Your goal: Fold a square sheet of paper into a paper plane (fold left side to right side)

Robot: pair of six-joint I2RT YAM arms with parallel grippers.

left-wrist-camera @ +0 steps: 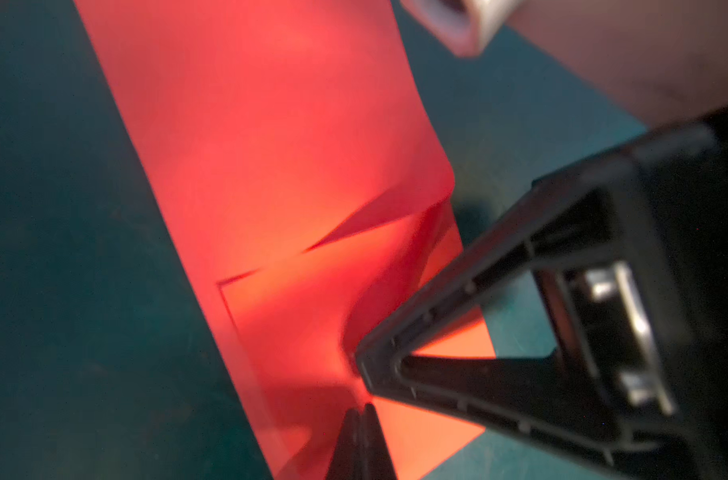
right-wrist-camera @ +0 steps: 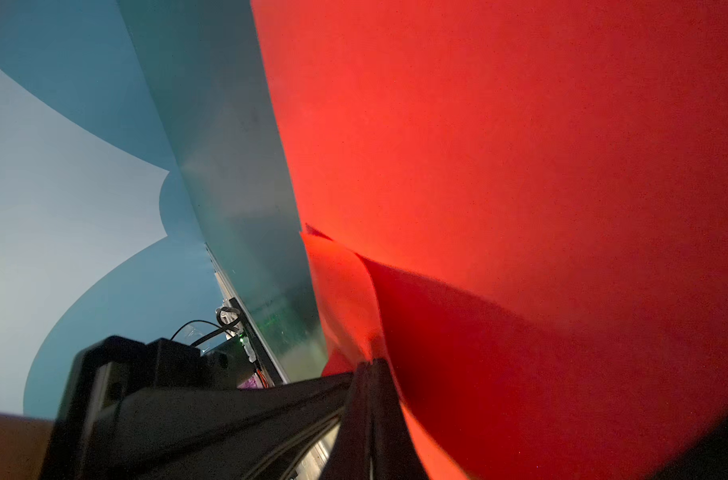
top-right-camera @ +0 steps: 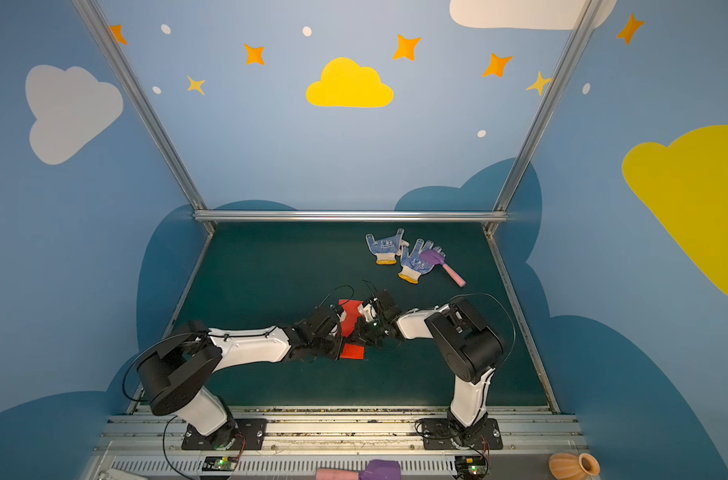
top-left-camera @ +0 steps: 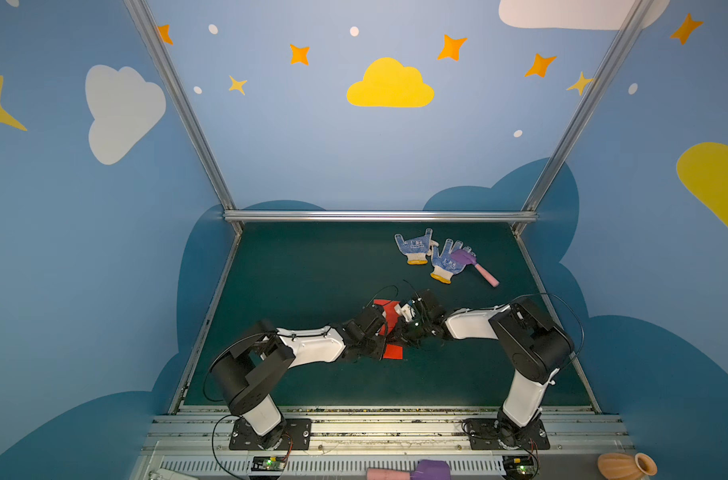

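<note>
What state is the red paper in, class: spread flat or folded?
Folded, partly. The red paper is a narrow strip with overlapping layers and a flap edge showing; near the right gripper it curls up.

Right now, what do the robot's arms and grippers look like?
The left arm and right arm match: glossy white shells, bulky black joint housings, black base plates, and thin black cables looping off them. The left gripper and right gripper are black, their fingers open triangular frames tapering to slim tips.
</note>
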